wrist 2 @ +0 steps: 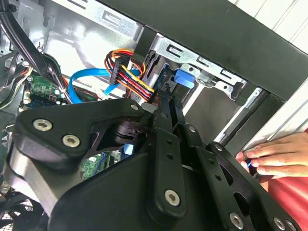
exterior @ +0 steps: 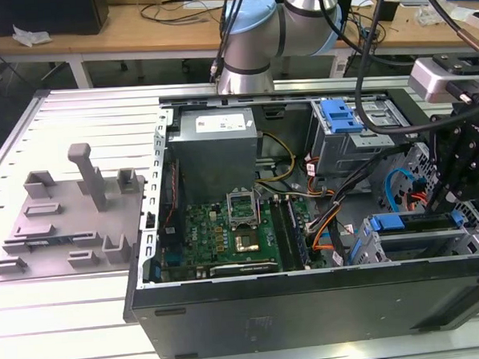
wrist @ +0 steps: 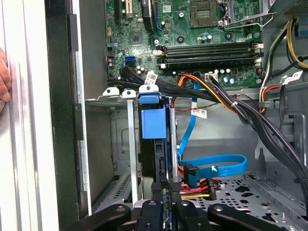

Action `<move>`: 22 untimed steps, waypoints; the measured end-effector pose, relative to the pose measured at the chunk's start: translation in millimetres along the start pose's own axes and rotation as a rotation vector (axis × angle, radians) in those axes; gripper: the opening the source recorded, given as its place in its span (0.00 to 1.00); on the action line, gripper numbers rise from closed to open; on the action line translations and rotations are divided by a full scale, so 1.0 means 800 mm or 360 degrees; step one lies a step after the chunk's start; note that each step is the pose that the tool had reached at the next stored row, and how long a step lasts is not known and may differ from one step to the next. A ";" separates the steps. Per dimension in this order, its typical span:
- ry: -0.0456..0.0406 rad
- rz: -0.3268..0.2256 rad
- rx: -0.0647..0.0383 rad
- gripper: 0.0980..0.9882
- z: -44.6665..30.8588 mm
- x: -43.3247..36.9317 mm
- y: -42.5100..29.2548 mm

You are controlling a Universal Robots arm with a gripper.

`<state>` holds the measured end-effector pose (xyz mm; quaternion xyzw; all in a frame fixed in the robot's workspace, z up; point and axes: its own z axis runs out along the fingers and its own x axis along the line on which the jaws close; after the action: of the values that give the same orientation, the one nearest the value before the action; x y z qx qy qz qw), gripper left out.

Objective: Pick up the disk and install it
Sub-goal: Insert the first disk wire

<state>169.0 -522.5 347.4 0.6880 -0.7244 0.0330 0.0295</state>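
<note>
Edgewise, the disk sits seated just beyond the gripper.

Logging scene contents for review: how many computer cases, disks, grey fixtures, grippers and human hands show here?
Computer case: 1
Disk: 1
Grey fixture: 1
Gripper: 1
Hand: 1
Total: 5

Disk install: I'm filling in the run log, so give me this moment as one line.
stage: insertion | gripper: at disk's edge | disk: standing on edge in drive cage | hand: off to the side of case
</note>
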 end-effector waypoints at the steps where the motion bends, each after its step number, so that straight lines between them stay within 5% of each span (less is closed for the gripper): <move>1: 0.0000 0.0000 0.0000 0.07 0.0000 0.000 -0.0002; 22: 0.0000 0.0000 0.0000 0.07 0.0088 -0.001 -0.0004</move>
<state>169.4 -522.5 340.3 0.6880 -0.7244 0.0329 0.0295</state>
